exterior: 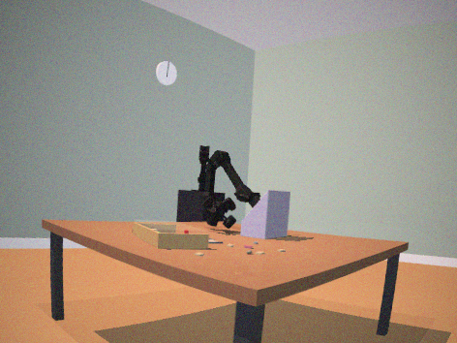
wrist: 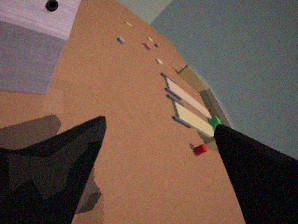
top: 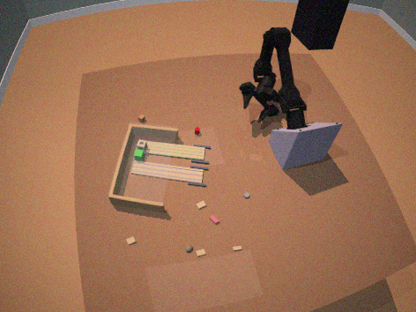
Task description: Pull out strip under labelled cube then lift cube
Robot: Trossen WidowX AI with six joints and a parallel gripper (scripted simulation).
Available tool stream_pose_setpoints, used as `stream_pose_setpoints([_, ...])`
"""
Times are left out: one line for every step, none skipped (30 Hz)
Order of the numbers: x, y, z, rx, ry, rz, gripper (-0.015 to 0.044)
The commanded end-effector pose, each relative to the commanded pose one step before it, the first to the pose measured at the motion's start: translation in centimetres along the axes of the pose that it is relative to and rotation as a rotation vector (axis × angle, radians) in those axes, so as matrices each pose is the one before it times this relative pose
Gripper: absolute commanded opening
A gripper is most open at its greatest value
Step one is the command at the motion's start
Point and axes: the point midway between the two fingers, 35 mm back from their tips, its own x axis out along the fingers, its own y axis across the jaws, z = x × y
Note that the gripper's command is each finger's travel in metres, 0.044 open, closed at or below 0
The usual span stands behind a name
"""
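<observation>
Labelled cube (top: 141, 144) sits in the tray's (top: 118, 165) far corner on the upper strip (top: 176, 151), beside a green cube (top: 139, 154). You've pulled nothing yet (everything remains). Your gripper (top: 256, 104) hovers well away, fingers wide, empty. Wooden table (exterior: 300, 271), green-walled room.

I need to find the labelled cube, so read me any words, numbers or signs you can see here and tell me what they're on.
No text can be read in any view.
Pale cube in the tray: a dark mark on its top face, too small and blurred to read.
Green cube beside it: no mark visible.
Wall clock: one dark hand, no numerals visible.
Lilac block: blank.
</observation>
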Motion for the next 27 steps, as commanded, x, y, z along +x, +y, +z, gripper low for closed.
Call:
stream_pose_setpoints([0.038, 0.018, 0.000, -0.0058, -0.00155, 0.00224, 0.0400])
stream_pose_setpoints([0.113, 0.053, 0.000, -0.0175, -0.00467, 0.00669, 0.0400])
stream_pose_setpoints([0.188, 0.086, -0.001, -0.0293, -0.00783, 0.01102, 0.0400])
stream_pose_setpoints([0.261, 0.117, -0.003, -0.0410, -0.01106, 0.01518, 0.0400])
stream_pose_setpoints([0.347, 0.132, -0.004, -0.0529, -0.01470, 0.01889, 0.0400])
stream_pose_setpoints([0.433, 0.134, -0.009, -0.0644, -0.01838, 0.02194, 0.0400])
stream_pose_setpoints([0.571, -0.181, 0.162, -0.0688, -0.02933, 0.01417, 0.0400])
stream_pose_setpoints([0.645, -0.465, 0.287, -0.0677, -0.03668, 0.00535, 0.0400])
stream_pose_setpoints([0.482, -0.358, 0.051, -0.0543, -0.02854, 0.02275, 0.0400])
stream_pose_setpoints([0.423, -0.294, -0.030, -0.0543, -0.02474, 0.02582, 0.0400])
stream_pose_setpoints([0.342, -0.026, -0.091, -0.0605, -0.01229, 0.01311, 0.0400])
stream_pose_setpoints([0.447, -0.041, -0.133, -0.0802, -0.01621, 0.01654, 0.0400])
stream_pose_setpoints([0.547, -0.059, -0.188, -0.0999, -0.02004, 0.01939, 0.0400])
stream_pose_setpoints([0.625, -0.070, -0.239, -0.1155, -0.02337, 0.02103, 0.0400])
stream_pose_setpoints([0.626, -0.074, -0.280, -0.1183, -0.02365, 0.01999, 0.0400])
stream_pose_setpoints([0.611, -0.073, -0.322, -0.1185, -0.02309, 0.01858, 0.0400])
stream_pose_setpoints([0.595, -0.067, -0.365, -0.1186, -0.02243, 0.01733, 0.0400])
stream_pose_setpoints([0.578, -0.055, -0.408, -0.1187, -0.02170, 0.01626, 0.0400])
stream_pose_setpoints([0.558, -0.008, -0.423, -0.1178, -0.02200, 0.01615, 0.0400])
stream_pose_setpoints([0.534, 0.113, -0.346, -0.1142, -0.02548, 0.01802, 0.0400])
stream_pose_setpoints([0.573, 0.310, -0.211, -0.1240, -0.03635, 0.02416, 0.0400])
stream_pose_setpoints([0.590, 0.359, -0.270, -0.1346, -0.03941, 0.02534, 0.0400])
stream_pose_setpoints([0.552, 0.390, -0.306, -0.1338, -0.03928, 0.02446, 0.0400])
stream_pose_setpoints([0.512, 0.428, -0.337, -0.1329, -0.03927, 0.02371, 0.0400])
stream_pose_setpoints([0.468, 0.474, -0.360, -0.1318, -0.03940, 0.02306, 0.0400])
stream_pose_setpoints([0.422, 0.525, -0.376, -0.1305, -0.03967, 0.02246, 0.0400])
stream_pose_setpoints([0.373, 0.580, -0.384, -0.1291, -0.04010, 0.02188, 0.0400])
